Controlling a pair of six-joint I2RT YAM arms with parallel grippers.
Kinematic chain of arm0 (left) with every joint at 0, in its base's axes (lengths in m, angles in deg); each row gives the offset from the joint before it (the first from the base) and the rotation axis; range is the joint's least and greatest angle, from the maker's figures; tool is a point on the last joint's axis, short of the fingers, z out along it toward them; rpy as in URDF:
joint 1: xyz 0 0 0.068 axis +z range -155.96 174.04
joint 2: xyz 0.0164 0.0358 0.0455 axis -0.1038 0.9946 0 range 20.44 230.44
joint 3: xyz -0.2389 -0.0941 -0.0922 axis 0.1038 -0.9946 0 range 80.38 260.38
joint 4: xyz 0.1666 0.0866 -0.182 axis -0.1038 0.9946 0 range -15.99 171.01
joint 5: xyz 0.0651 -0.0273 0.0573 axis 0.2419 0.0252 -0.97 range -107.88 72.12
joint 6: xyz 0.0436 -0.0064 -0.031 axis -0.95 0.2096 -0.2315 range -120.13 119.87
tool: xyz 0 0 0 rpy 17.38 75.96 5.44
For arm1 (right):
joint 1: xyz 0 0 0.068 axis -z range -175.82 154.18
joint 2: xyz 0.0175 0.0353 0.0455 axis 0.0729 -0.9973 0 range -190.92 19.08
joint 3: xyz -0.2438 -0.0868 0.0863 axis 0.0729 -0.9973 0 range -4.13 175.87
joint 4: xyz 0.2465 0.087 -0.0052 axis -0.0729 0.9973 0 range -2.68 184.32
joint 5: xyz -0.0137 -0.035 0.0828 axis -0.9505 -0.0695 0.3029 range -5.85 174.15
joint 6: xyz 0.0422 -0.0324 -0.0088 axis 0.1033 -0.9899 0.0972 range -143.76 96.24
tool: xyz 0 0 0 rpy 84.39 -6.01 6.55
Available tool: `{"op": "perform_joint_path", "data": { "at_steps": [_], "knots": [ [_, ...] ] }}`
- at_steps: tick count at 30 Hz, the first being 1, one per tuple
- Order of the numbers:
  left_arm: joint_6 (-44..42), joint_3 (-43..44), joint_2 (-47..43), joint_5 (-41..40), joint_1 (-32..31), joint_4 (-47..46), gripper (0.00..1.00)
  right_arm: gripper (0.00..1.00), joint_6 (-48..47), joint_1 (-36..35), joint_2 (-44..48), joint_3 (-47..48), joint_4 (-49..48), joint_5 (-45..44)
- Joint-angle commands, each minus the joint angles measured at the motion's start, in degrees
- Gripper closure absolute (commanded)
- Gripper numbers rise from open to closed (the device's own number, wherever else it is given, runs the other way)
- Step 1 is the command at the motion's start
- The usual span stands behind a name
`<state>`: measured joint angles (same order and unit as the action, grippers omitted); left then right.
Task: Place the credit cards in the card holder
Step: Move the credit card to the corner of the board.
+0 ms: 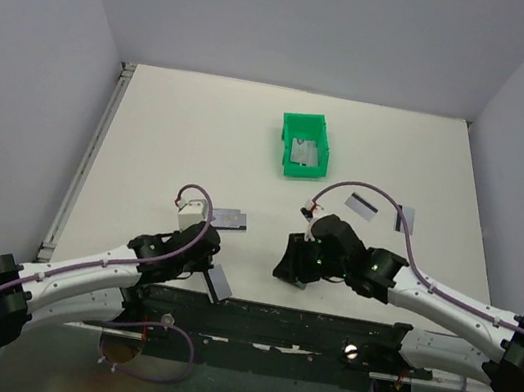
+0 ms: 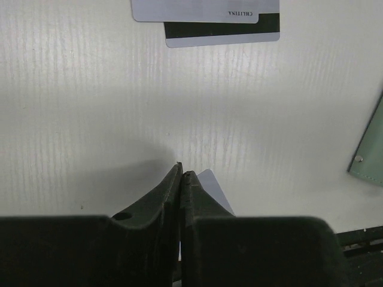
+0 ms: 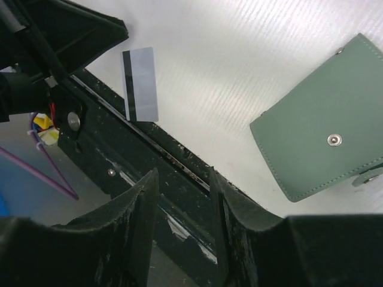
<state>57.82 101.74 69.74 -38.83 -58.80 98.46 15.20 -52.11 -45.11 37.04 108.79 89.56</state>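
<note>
My left gripper [image 2: 181, 168] is shut and empty near a silvery credit card [image 2: 214, 185] whose corner sticks out to the right of the fingers. In the top view this card [image 1: 218, 285] lies by the left gripper [image 1: 209, 266] near the table's front edge; it also shows in the right wrist view [image 3: 140, 84]. The grey-green card holder [image 3: 323, 131] lies closed, snap up, and its edge shows in the left wrist view [image 2: 368, 149]. My right gripper [image 3: 182, 173] is open and empty over the black front rail, left of the holder. In the top view the right arm hides the holder.
Two overlapping cards [image 2: 221, 33] lie ahead of the left gripper, also in the top view [image 1: 230, 219]. Two more cards [image 1: 362, 206] [image 1: 405, 218] lie at the right. The green bin [image 1: 291, 125] at the back holds a card [image 1: 302, 150]. The black rail [image 3: 179, 155] runs along the near edge.
</note>
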Motion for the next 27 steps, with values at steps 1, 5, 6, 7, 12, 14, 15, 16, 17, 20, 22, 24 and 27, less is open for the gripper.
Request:
{"op": "perform_joint_path", "data": {
  "at_steps": [1,5,6,7,12,14,15,16,17,20,22,24,27],
  "knots": [
    [-2.41,-0.36,2.29,-0.06,0.54,-2.83,0.83,0.52,2.88,-1.36,0.02,-1.18,-1.96,-1.71],
    [-2.49,-1.59,4.4,1.7,0.46,-5.19,0.83,0.52,2.35,-1.54,0.81,-0.92,-0.56,-2.68],
    [-2.58,-2.2,4.92,2.31,0.54,-6.24,0.83,0.52,2.26,-1.71,0.99,-0.83,-0.21,-2.77],
    [-2.67,-2.55,5.54,2.93,0.54,-7.12,0.84,0.52,2.17,-1.72,1.08,-0.65,0.32,-3.03],
    [-3.2,-3.78,8.18,5.91,0.46,-10.64,0.86,0.52,1.91,-1.63,1.43,-0.47,1.29,-3.56],
    [-3.11,-4.49,8.44,6.8,0.37,-11.7,0.87,0.52,2.0,-1.71,1.52,-0.65,1.2,-3.56],
    [-2.94,-4.66,8.45,7.23,0.19,-11.96,0.88,0.52,2.08,-1.63,1.43,-0.74,1.2,-3.39],
    [-2.59,-5.01,8.27,7.33,-0.07,-11.88,0.88,0.52,2.17,-1.71,1.43,-0.82,1.11,-3.21],
    [-2.32,-5.19,8.01,7.41,-0.33,-11.53,0.88,0.52,2.35,-1.72,1.43,-1.09,1.03,-3.13],
    [-1.09,-6.07,6.43,7.33,-1.21,-10.21,0.89,0.52,2.79,-1.54,1.69,-1.96,0.5,-2.86],
    [-0.21,-6.69,5.03,7.24,-1.83,-9.51,0.9,0.52,2.96,-1.63,1.87,-2.58,0.24,-2.77],
    [0.49,-7.3,3.79,7.33,-2.35,-8.72,0.9,0.52,3.14,-1.63,1.87,-2.93,0.06,-2.6],
    [1.28,-7.74,2.12,6.63,-2.71,-7.14,0.9,0.52,3.32,-1.63,1.78,-3.2,-0.03,-2.33]
  ]
}}
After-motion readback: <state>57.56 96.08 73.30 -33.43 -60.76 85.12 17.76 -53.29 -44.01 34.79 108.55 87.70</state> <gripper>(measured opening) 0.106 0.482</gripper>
